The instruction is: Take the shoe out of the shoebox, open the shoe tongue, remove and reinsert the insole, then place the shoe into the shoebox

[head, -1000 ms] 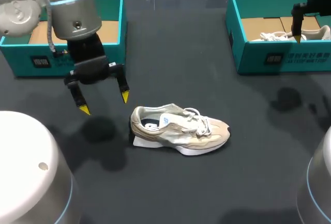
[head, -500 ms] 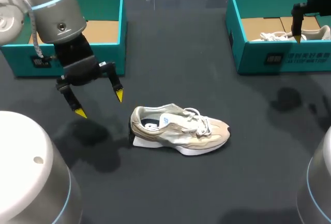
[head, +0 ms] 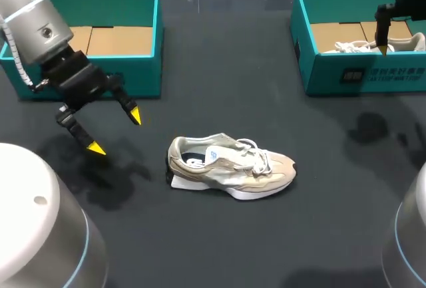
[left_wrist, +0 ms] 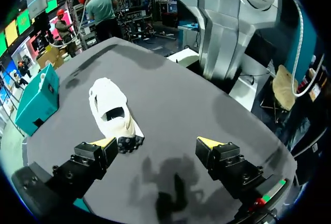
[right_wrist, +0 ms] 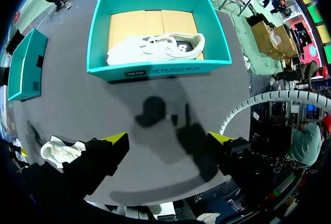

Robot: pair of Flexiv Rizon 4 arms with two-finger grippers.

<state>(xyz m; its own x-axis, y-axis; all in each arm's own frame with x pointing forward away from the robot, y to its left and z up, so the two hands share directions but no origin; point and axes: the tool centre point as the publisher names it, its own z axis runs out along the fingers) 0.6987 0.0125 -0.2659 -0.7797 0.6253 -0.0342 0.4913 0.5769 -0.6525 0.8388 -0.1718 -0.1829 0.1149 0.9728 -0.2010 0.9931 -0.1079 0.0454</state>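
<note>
At centre frame, the shoe [head: 229, 166] lies on its sole on the dark table [head: 219, 235], toe to the right, outside both boxes; by my reading the taking-out is done and opening the tongue is the step in hand. Left of it, my left gripper [head: 114, 132] hangs above the table near the heel, fingers wide apart and holding nothing. At upper right, my right gripper [right_wrist: 168, 138] hangs near the front wall of the right box [head: 333, 68], fingers likewise spread and empty; a second shoe [head: 353, 46] lies inside that box. The left box [head: 143, 78], at upper left, shows only its cardboard floor. Next, I judge, one gripper must steady the heel while the other comes down at the laces and draws the tongue up and forward, without dragging the shoe across the table
</note>
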